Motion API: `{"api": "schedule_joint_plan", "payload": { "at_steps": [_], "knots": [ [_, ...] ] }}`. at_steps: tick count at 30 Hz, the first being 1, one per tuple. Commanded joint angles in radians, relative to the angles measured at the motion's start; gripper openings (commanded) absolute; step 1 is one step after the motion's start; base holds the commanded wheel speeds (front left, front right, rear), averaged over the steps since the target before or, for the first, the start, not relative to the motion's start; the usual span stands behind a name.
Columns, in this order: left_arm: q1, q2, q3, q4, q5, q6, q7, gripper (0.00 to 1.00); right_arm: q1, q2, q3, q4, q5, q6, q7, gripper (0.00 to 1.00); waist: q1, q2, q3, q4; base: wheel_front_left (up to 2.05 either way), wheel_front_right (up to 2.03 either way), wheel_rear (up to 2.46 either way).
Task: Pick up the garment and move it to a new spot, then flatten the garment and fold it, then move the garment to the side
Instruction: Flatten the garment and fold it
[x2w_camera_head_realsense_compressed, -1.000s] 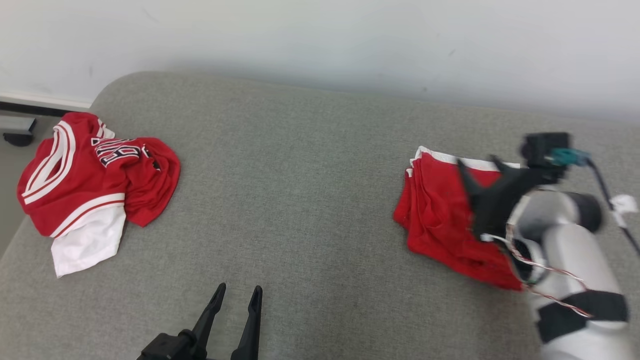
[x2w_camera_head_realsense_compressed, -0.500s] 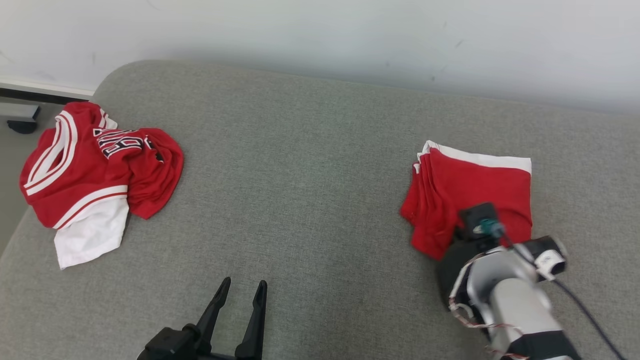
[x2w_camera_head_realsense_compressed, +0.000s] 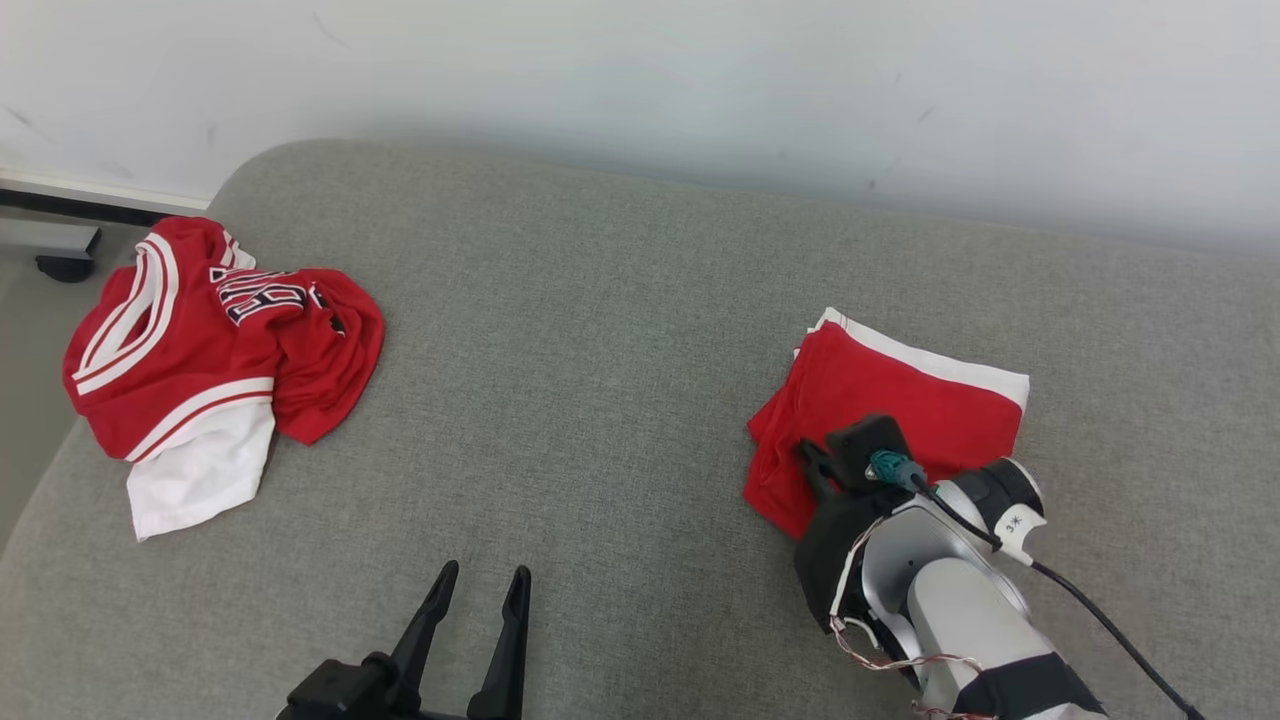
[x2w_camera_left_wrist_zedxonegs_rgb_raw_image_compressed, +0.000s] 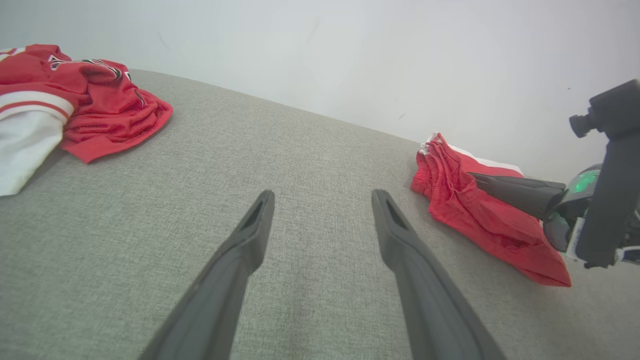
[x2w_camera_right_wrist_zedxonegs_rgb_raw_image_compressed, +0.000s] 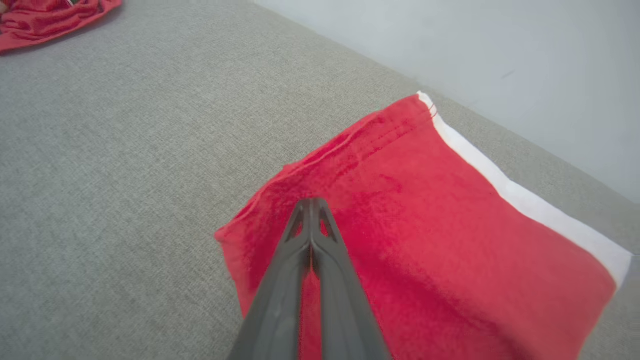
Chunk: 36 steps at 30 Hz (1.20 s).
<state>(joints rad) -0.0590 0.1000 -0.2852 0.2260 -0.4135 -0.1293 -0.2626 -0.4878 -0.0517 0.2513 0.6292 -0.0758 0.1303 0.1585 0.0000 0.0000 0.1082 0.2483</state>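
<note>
Indoor room, domestic or laboratory, which cannot be told. A broad grey fabric-upholstered cushion (x2w_camera_head_realsense_compressed: 600, 420) with a rounded far-left corner abuts a plain, scuffed white wall (x2w_camera_head_realsense_compressed: 640, 80). On it lie a folded red garment (x2w_camera_head_realsense_compressed: 900, 390) at right and a crumpled red jersey (x2w_camera_head_realsense_compressed: 200, 360) at left. A dark skirting strip (x2w_camera_head_realsense_compressed: 70, 205) runs at far left.

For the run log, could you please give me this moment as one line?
right claw: shut, over folded red shorts | left claw: open, empty | red jersey: crumpled, left side
</note>
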Motion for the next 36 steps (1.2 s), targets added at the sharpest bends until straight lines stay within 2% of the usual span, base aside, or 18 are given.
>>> {"api": "schedule_joint_plan", "payload": {
  "at_steps": [1, 6, 15, 16, 17, 18, 25, 30, 36],
  "knots": [
    [0.013, 0.0, 0.0, -0.002, 0.005, 0.0, -0.004, 1.0, -0.009, 0.002, -0.003, -0.002, -0.005, 0.001, 0.001, 0.0, 0.0, 0.0, -0.001, -0.003, 0.0, 0.0, 0.0],
    [0.008, -0.004, -0.01, 0.0, 0.005, 0.0, -0.004, 1.0, -0.038, 0.002, 0.026, 0.021, 0.031, 0.001, 0.004, 0.0, 0.0, 0.0, 0.001, -0.002, 0.0, 0.0, 0.0],
    [0.014, -0.006, -0.013, 0.011, -0.006, 0.0, -0.004, 1.0, -0.046, 0.002, 0.147, 0.087, 0.115, 0.001, 0.02, 0.0, 0.0, 0.0, -0.01, 0.021, 0.0, 0.0, 0.0],
    [0.017, -0.005, -0.007, 0.01, -0.005, 0.0, -0.004, 1.0, -0.043, 0.002, 0.159, 0.084, 0.129, 0.001, 0.013, 0.18, 0.0, 0.0, -0.016, 0.021, 0.0, 0.0, 0.0],
    [0.019, -0.004, -0.002, 0.009, -0.002, 0.0, -0.004, 1.0, -0.039, 0.002, 0.167, 0.076, 0.143, 0.001, 0.001, 0.49, 0.0, 0.0, -0.023, 0.02, 0.0, 0.0, 0.0],
    [0.02, -0.002, 0.005, 0.006, 0.004, 0.0, -0.004, 1.0, -0.03, 0.002, 0.165, 0.067, 0.164, 0.001, -0.009, 1.0, 0.0, 0.0, -0.031, 0.018, 0.0, 0.0, 0.0],
    [0.065, 0.019, 0.079, -0.077, 0.099, 0.005, -0.004, 1.0, 0.101, 0.002, 0.089, -0.073, 0.298, 0.001, -0.109, 1.0, 0.0, 0.0, -0.1, -0.032, 0.0, 0.0, 0.0],
    [0.111, 0.014, 0.157, -0.169, 0.166, 0.005, -0.004, 1.0, 0.239, 0.001, -0.041, -0.195, 0.343, 0.001, -0.152, 1.0, 0.0, 0.0, -0.137, -0.085, 0.0, 0.0, 0.0],
    [0.152, -0.003, 0.24, -0.184, 0.199, 0.003, -0.004, 1.0, 0.369, 0.002, -0.208, -0.363, 0.349, 0.001, -0.21, 1.0, 0.0, 0.0, -0.152, -0.142, 0.0, 0.0, 0.0]
  ]
}}
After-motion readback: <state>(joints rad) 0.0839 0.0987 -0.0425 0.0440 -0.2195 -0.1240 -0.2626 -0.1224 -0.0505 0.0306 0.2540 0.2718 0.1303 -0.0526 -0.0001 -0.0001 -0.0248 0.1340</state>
